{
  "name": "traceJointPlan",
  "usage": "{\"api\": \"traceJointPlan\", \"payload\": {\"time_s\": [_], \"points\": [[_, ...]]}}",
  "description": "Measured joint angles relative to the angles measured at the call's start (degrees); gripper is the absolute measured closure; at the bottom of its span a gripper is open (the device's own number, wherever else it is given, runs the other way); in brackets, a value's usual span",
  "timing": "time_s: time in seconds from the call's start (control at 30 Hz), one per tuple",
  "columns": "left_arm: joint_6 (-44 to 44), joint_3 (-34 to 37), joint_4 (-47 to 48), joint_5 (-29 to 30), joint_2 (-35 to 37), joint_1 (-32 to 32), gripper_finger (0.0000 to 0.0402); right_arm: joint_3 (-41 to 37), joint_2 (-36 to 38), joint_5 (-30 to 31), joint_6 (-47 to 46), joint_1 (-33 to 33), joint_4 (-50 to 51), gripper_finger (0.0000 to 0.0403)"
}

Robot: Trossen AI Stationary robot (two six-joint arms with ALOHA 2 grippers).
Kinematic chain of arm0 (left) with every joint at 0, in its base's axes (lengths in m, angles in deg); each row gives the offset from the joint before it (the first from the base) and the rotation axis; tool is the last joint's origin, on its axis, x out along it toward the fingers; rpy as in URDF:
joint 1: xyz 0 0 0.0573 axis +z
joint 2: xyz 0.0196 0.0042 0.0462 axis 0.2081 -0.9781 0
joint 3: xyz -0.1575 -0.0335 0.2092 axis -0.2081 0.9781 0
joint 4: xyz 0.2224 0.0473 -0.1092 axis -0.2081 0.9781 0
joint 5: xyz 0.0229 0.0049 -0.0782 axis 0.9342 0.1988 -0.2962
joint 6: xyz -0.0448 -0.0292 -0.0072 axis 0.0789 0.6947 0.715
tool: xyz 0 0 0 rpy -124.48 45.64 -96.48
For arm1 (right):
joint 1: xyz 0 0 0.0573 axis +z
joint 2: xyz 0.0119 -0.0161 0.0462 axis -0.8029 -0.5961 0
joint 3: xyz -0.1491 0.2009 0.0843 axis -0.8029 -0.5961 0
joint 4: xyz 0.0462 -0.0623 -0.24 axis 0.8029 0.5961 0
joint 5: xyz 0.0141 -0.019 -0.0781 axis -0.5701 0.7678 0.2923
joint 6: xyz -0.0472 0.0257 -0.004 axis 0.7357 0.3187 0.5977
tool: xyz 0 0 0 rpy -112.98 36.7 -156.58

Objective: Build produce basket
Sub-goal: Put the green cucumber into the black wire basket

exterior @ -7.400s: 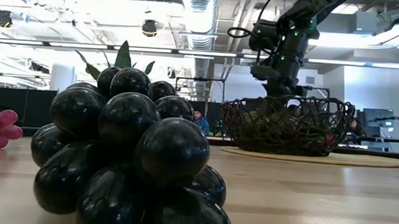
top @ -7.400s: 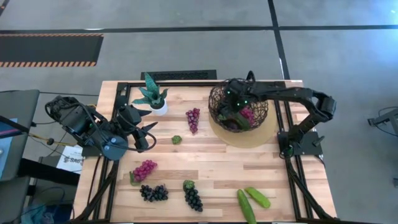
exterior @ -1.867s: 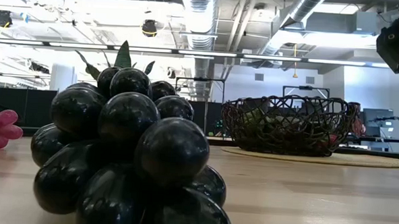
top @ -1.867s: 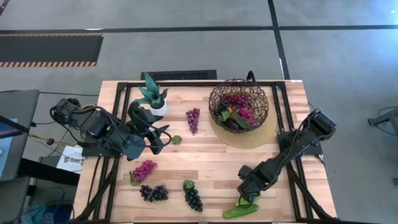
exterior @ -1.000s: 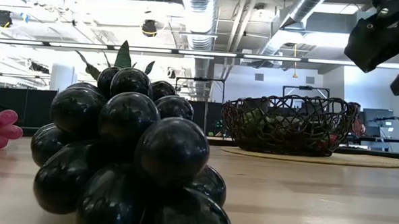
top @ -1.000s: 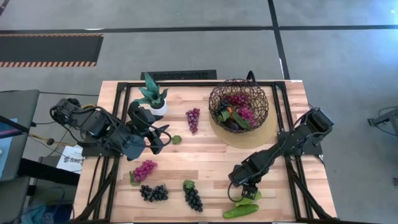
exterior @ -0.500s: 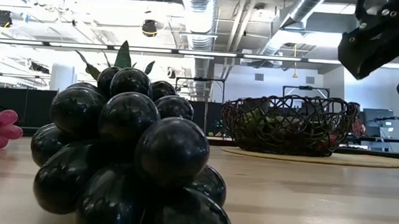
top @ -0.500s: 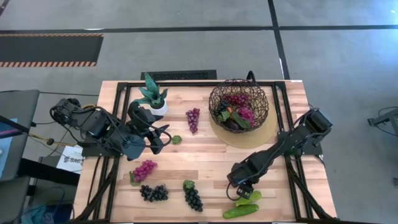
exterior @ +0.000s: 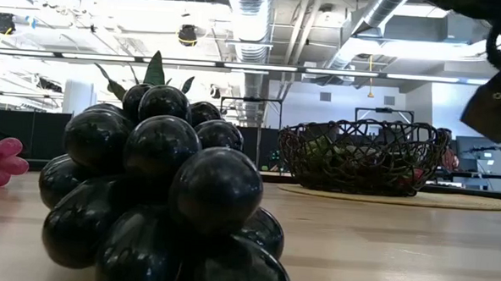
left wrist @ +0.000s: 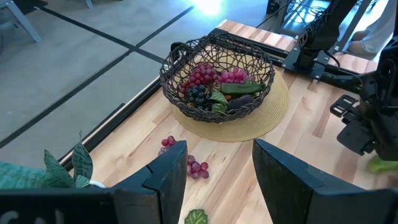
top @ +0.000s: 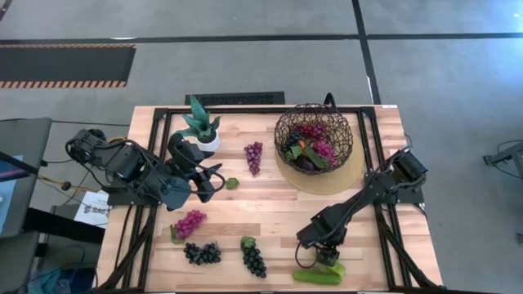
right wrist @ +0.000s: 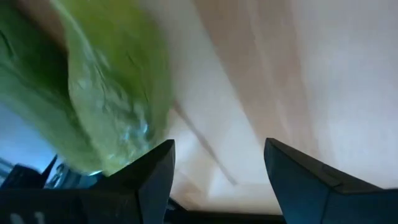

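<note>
Looked straight down on a pale wooden table [top: 270, 212] with a black frame. Showed the basket [top: 314, 136] at about one o'clock on a flat tan mat [top: 339, 178], already part filled: magenta and purple grape bunches, a dark bunch, something green, a dark eggplant and a bit of orange visible through the wire.

Still out on the table: a purple grape bunch [top: 254, 157] near twelve o'clock, a magenta grape bunch [top: 190, 222] at about eight o'clock, two black grape bunches [top: 203, 253] [top: 252, 259] toward seven and six o'clock, a small green leafy piece [top: 232, 184] near the centre, and two cucumbers [top: 320, 275] lying side by side at five o'clock. Judged as roughly half done, with six or so pieces left to load.

Placed the right end effector [top: 324, 256] low over the cucumbers, fingers spread apart and gripping nothing; seen from its wrist, one green cucumber [right wrist: 118, 93] filled the space just beside the spread fingers, so a pickup seemed in hand. Held the left end effector [top: 214, 178] at nine o'clock, near the potted plant [top: 198, 124], fingers parted and empty, pointed toward the basket.

Surroundings: grey concrete floor with a black and orange hazard strip; from table height, an open workshop with ceiling ducts and strip lights beyond the basket.
</note>
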Motion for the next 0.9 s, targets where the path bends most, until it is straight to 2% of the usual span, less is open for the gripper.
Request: {"api": "traceJointPlan", "payload": {"time_s": [0.17, 0.47, 0.73, 0.9], "points": [[0.0, 0.0, 0.0, 0.0, 0.0, 0.0, 0.0231, 0.0, 0.0, 2.8, 0.6, -0.1, -0.1, 0.0137], [0.1, 0.0, 0.0, 0.0, 0.0, 0.0, 0.0231, 0.5, 0.4, 3.7, -0.3, -0.3, -4.7, 0.0137], [0.3, 0.0, 0.0, 0.0, 0.0, 0.0, 0.0231, 7.1, 3.3, 9.5, 1.8, -2.5, 4.1, 0.0138], [0.3, 0.0, -0.1, 0.0, 0.0, 0.0, 0.0231, 12.1, 6.9, 11.0, 1.7, -2.5, 6.6, 0.0138]]}}
